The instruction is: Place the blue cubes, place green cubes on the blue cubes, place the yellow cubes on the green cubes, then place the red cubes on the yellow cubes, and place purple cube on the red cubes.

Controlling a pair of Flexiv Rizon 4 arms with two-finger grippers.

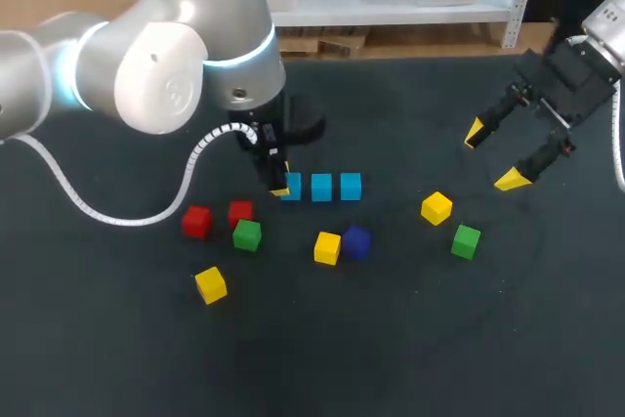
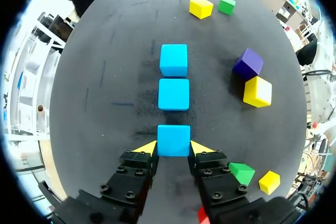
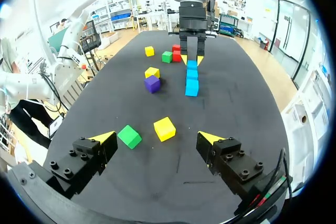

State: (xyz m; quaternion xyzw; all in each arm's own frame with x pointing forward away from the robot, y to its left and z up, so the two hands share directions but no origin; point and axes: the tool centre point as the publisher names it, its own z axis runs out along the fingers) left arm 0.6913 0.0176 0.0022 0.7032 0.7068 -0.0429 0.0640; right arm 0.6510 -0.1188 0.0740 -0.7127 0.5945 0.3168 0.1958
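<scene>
Three blue cubes lie in a row on the black table. My left gripper [image 1: 280,186] [image 2: 174,148] is shut on the left end blue cube [image 1: 292,187] [image 2: 174,140], which rests on the table in line with the middle blue cube [image 1: 321,187] [image 2: 174,94] and the far blue cube [image 1: 351,186] [image 2: 174,60]. My right gripper [image 1: 498,155] [image 3: 157,139] hangs open above the table's right side. A yellow cube [image 1: 437,208] [image 3: 164,128] and a green cube [image 1: 466,240] [image 3: 129,136] lie on the table beyond its spread fingers.
Two red cubes [image 1: 196,222] [image 1: 240,212], a green cube [image 1: 247,234] and a yellow cube [image 1: 210,284] lie left of the row. In front of the row, a yellow cube [image 1: 327,247] touches the purple cube [image 1: 356,241].
</scene>
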